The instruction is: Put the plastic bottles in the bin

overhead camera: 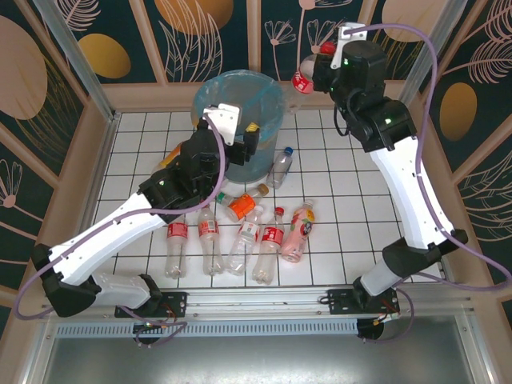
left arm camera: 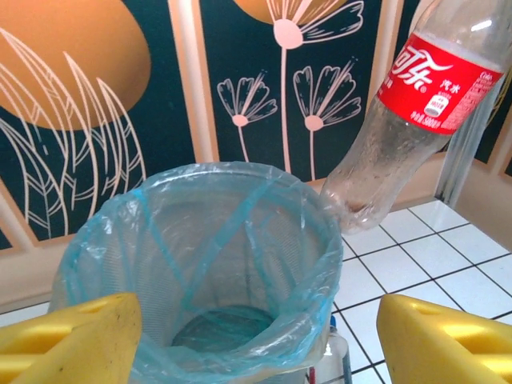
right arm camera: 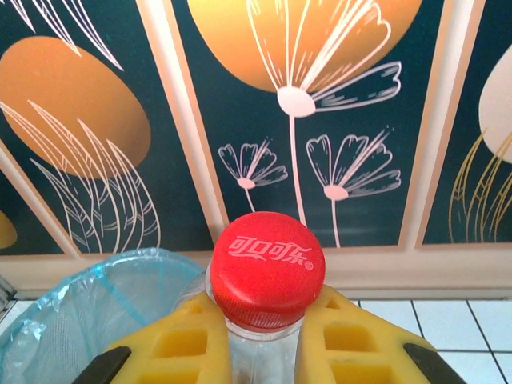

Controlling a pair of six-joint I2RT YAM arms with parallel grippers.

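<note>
Your clear Coca-Cola bottle (left arm camera: 416,104), red-labelled and red-capped, hangs tilted in the air just beside the far right rim of the bin (left arm camera: 240,172). Its base is near the rim but not yet over the mouth. The right claw (right arm camera: 260,344) is clamped on its neck just under the cap.

I read this as the carry step. You need to bring the bottle over the bag's opening, then part the fingers and let it drop.

Your left claw (overhead camera: 250,141) hovers over the bin's near rim, fingers wide apart with nothing between them. Mind it, so the two arms don't meet there.

The count is one bin and one bottle in the air. On the white tiled surface (overhead camera: 352,200) you have seven bottles lying:
- four clear bottles (overhead camera: 208,236) in a row
- one orange bottle (overhead camera: 240,207)
- one pink bottle (overhead camera: 298,232)
- one blue-capped bottle (overhead camera: 280,170) beside the bin

An orange shape (overhead camera: 166,158) left of the bin, half hidden by the left arm, may be an eighth.
</note>
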